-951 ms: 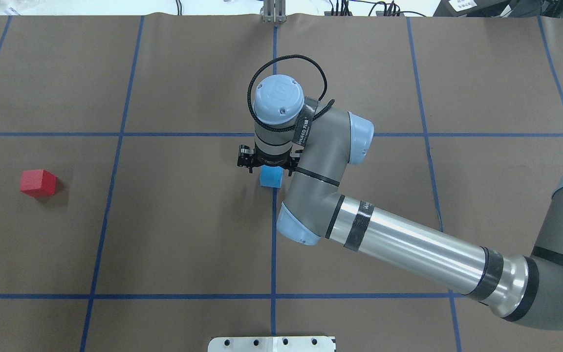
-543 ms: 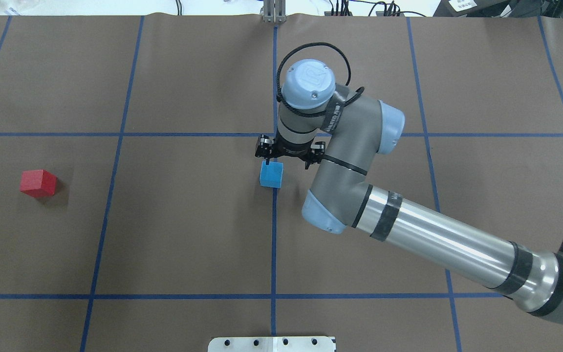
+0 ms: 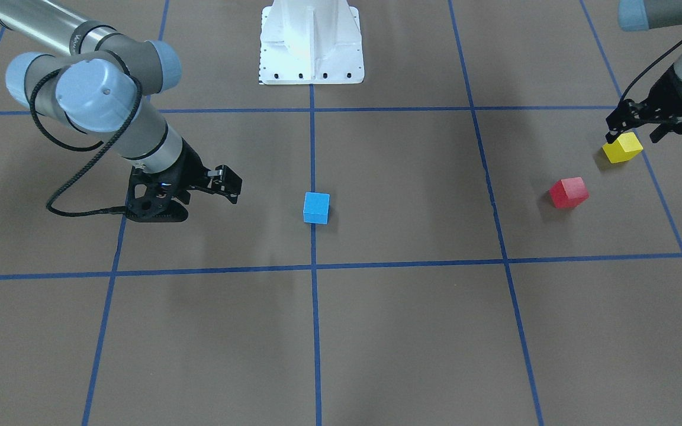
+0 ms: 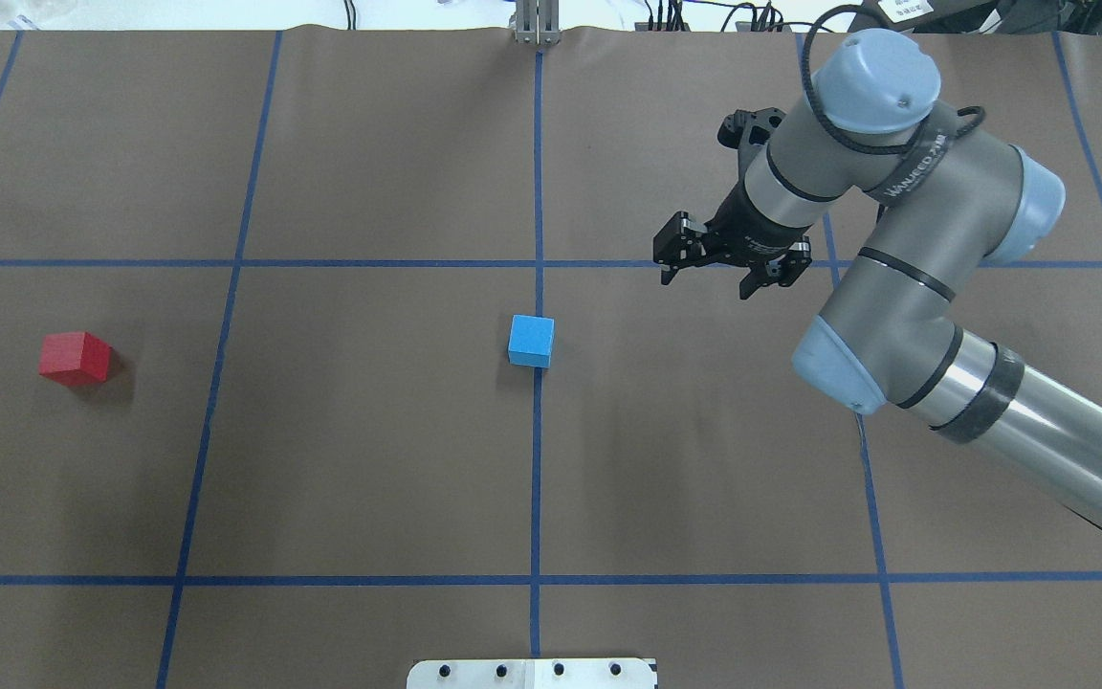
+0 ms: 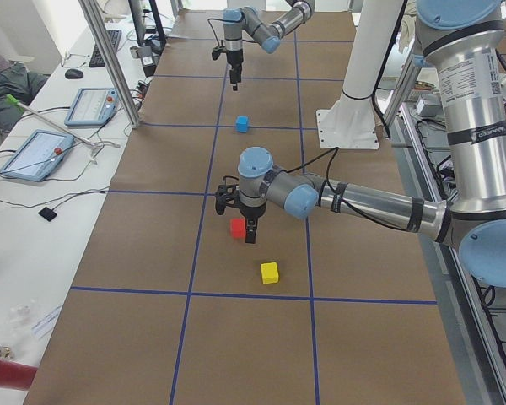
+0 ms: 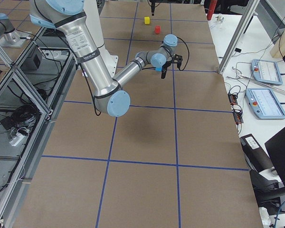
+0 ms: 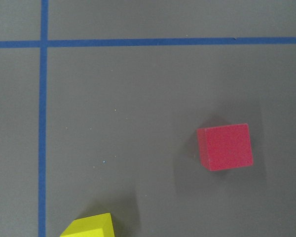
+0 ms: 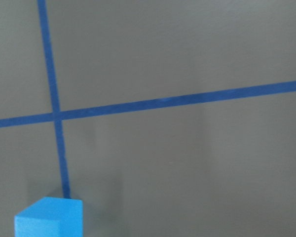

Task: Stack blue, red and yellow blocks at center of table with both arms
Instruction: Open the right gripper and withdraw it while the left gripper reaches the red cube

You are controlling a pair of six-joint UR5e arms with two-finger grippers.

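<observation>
Standing apart with nothing between them, the fingers [image 4: 677, 244] of the right gripper [image 4: 706, 284] hang above bare table [image 4: 369, 459], over a cross line of blue tape [image 4: 608, 263]. The gripper is well apart from the blue block [image 4: 531, 341], on the robot's right of it. Its wrist camera catches most of that block at the lower left, below a tape crossing. Behind the gripper the right arm [image 4: 895, 249] bends at the wrist joints and runs off the overhead view's right edge.

The blue block sits alone at the table's centre, flat on the paper. One lower edge touches the long middle tape line, just on the robot's side of the crossing.

On the other side, the left gripper [image 3: 633, 138] also has its fingers [image 3: 613, 133] spread and holds nothing. From the front, one fingertip lines up with the back corner of the yellow block [image 3: 621, 147]. The left side view shows the gripper raised off the table near the red block [image 3: 568, 193], so which block it stands over cannot be told. Its wrist camera sees red at mid right and yellow cut by the lower edge.

Red and yellow lie near each other but apart, far out on the robot's left, well away from blue.
</observation>
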